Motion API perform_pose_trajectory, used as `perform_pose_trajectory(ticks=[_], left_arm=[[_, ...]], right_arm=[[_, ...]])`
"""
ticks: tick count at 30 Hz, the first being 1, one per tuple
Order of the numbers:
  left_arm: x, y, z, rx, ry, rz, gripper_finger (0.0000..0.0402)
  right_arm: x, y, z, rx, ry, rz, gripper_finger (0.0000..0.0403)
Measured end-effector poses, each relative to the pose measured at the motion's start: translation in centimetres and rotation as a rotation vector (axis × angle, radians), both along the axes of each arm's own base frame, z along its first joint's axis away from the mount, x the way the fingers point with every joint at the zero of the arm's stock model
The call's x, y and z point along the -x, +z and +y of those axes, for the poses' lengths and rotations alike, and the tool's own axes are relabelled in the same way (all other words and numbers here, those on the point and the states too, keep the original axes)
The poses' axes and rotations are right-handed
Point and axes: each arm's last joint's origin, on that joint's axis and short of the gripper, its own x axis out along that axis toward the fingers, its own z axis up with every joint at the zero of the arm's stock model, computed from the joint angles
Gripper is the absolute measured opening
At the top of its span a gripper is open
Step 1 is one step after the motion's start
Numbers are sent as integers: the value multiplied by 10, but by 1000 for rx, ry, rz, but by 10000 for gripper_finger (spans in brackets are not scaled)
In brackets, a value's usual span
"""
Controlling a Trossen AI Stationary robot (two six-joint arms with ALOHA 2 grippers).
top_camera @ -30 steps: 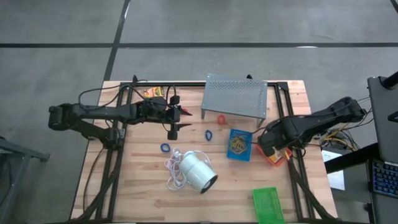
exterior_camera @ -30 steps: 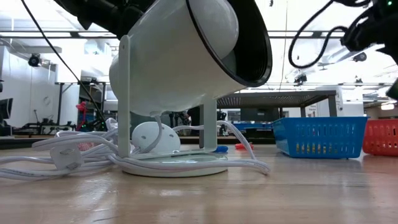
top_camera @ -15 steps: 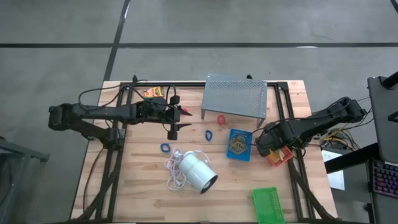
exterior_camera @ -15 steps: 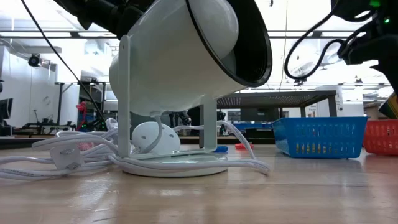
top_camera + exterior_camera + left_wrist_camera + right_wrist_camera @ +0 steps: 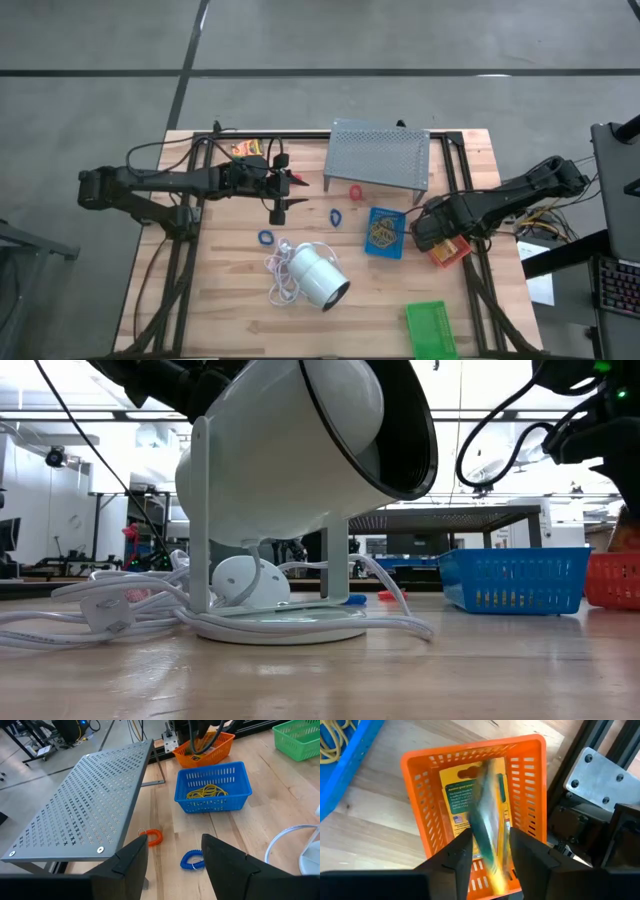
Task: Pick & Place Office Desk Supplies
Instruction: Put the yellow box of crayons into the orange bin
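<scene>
My right gripper (image 5: 491,851) points down over the orange tray (image 5: 420,820) at the table's right edge, open. A yellow-and-green printed box (image 5: 489,825) shows as a blur between its fingers, above a second box (image 5: 456,802) lying flat in the tray. My left gripper (image 5: 175,865) hangs open above the table's far left part, touching nothing. Ahead of it lie a red loop (image 5: 154,836) and a blue loop (image 5: 192,860). The blue tray (image 5: 212,787) holds tan rubber bands. A green tray (image 5: 432,328) stands at the near edge.
The grey perforated stand (image 5: 380,155) stands at the far middle, the red loop at its near foot. A white cylinder with its cord (image 5: 318,277) lies in the middle. Another blue loop (image 5: 265,237) lies to its left. The dark table frame (image 5: 590,775) runs beside the orange tray.
My right gripper has come down a little over the orange tray. The left arm has kept still.
</scene>
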Motion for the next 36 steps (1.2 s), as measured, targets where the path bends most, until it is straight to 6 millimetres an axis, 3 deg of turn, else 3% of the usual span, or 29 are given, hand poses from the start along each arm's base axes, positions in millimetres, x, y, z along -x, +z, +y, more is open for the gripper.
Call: perform_pose_trajectory(ticks=[13, 26, 31, 36], left_arm=[[0, 0, 0, -1, 0, 0, 186], [0, 0, 0, 0, 1, 0, 186], [0, 0, 0, 1, 1, 0, 186], [0, -1, 0, 3, 2, 8, 186]], right_arm=[[0, 0, 0, -1, -16, -1, 184], [-1, 2, 2, -55, 2, 4, 170], [-7, 13, 3, -45, 51, -49, 169], [-18, 38, 2, 50, 85, -180, 164]])
